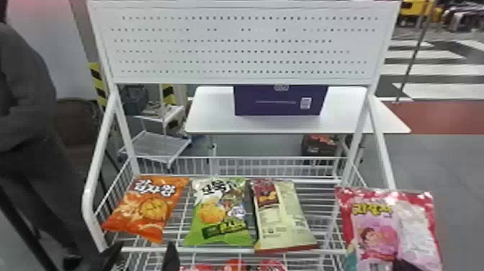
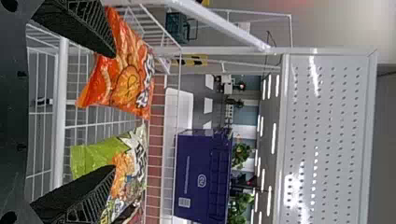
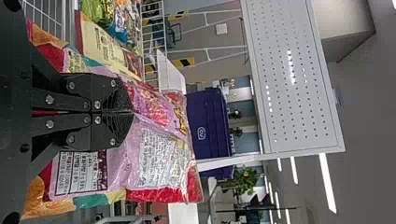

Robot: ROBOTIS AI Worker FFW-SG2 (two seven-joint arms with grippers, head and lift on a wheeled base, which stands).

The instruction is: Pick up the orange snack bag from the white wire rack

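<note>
My left gripper (image 1: 142, 256) stands open at the head view's bottom edge, just in front of the orange snack bag (image 1: 146, 209), which lies at the left end of the white wire rack (image 1: 230, 249). In the left wrist view the left gripper (image 2: 115, 112) has its two fingers wide apart, one overlapping the orange bag (image 2: 125, 74), the other over the green bag (image 2: 88, 158). Nothing is held between them. My right gripper (image 3: 132, 112) is shut on a pink snack bag (image 3: 156, 154), which hangs at the rack's right side in the head view.
Beside the orange bag lie a green bag (image 1: 220, 216) and a cream bag (image 1: 282, 220). Red packages (image 1: 234, 266) sit on a lower tier. White side posts (image 1: 94, 201) and a perforated panel (image 1: 237, 47) frame the rack. Behind stands a table (image 1: 212, 119) with a purple box (image 1: 281, 102).
</note>
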